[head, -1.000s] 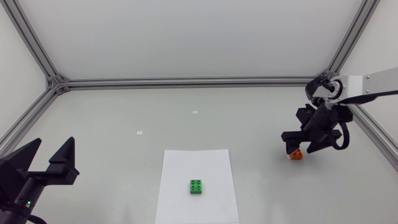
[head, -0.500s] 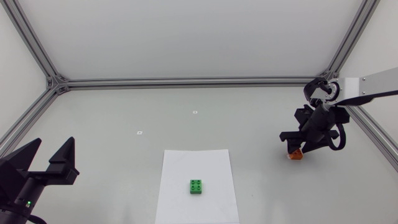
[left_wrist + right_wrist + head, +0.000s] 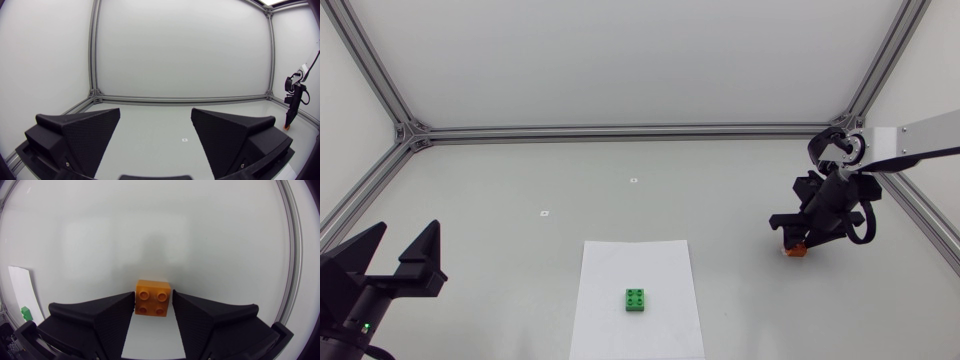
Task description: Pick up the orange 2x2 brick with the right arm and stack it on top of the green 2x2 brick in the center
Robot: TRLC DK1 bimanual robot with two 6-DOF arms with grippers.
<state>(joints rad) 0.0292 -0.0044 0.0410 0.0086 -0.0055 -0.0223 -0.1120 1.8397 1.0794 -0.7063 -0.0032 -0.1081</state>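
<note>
Right jaws eased lower, narrowed onto the orange brick (image 3: 152,298) between them, left jaws wide apart

Pale grey table (image 3: 520,180) boxed by aluminium rails (image 3: 620,131) and seemingly white panels (image 3: 620,50).

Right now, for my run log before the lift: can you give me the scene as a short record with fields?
orange 2x2 brick: studs up, on the table, right side
right gripper: shut on the orange 2x2 brick, one finger against each side
green 2x2 brick: on the white paper sheet, centre front, nothing on top
left gripper: open, empty, at the left front
stack: not yet done
</note>
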